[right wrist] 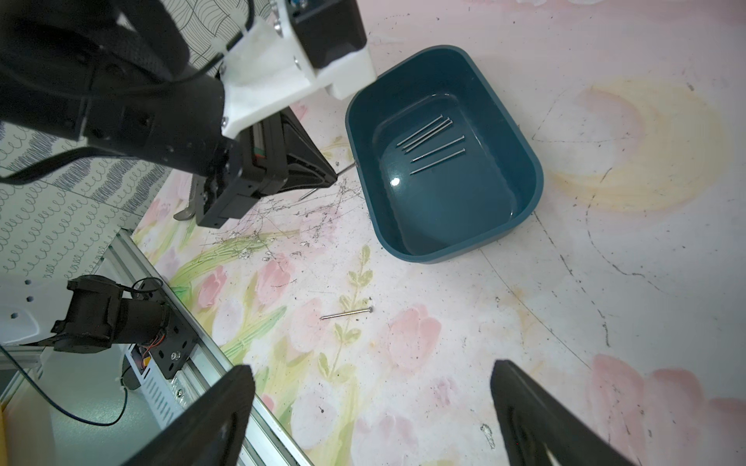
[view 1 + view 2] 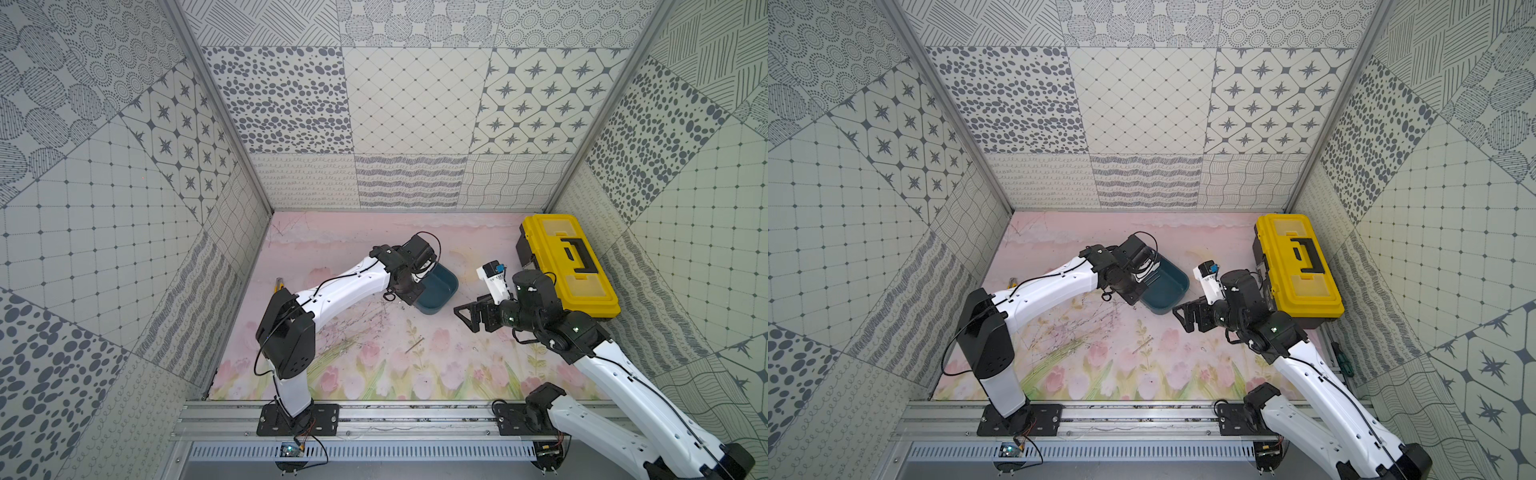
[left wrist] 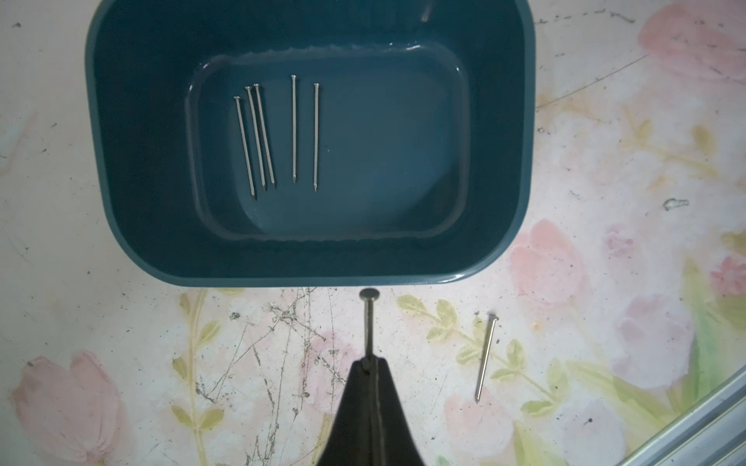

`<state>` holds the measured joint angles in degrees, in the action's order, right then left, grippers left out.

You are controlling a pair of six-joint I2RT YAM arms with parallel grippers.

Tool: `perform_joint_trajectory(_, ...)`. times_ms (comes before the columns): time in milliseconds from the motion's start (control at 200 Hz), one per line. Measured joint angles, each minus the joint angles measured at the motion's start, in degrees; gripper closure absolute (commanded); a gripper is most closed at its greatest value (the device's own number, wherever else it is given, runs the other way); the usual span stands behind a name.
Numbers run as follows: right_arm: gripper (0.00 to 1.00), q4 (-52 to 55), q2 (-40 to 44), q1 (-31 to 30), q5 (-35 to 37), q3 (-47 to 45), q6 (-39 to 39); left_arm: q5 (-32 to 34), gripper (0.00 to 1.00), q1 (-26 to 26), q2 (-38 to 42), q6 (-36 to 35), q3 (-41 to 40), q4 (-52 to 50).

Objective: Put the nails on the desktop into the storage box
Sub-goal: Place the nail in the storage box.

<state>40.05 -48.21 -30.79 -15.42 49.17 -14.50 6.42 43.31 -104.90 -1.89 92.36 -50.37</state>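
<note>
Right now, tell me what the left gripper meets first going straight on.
Likely the near wall of the dark teal plastic storage box, touched first by the thin grey metal nail in the left gripper's shut jaws; height unclear.

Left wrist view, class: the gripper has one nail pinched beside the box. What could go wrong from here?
1. The left gripper holds its nail only at the fingertips; it could swivel or slip out.
2. That nail's head sits just outside the box rim; it might knock the wall, or land on the desktop if released now.
3. The loose nail lies flat; the open right gripper may skid it away rather than pinch it.
</note>
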Motion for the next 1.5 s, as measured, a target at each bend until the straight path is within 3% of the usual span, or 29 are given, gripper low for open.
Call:
perform_joint_trajectory(565,0.03,0.0,-0.9,0.0,0.1,0.0,1.1,-1.5,1.00,-1.5,-17.9,-3.8,22.5,-4.2)
perform_joint_trajectory(1496,0.03,0.0,-1.7,1.3,0.0,0.0,1.2,-5.0,1.00,-3.3,-29.5,-2.6,27.1,-2.4)
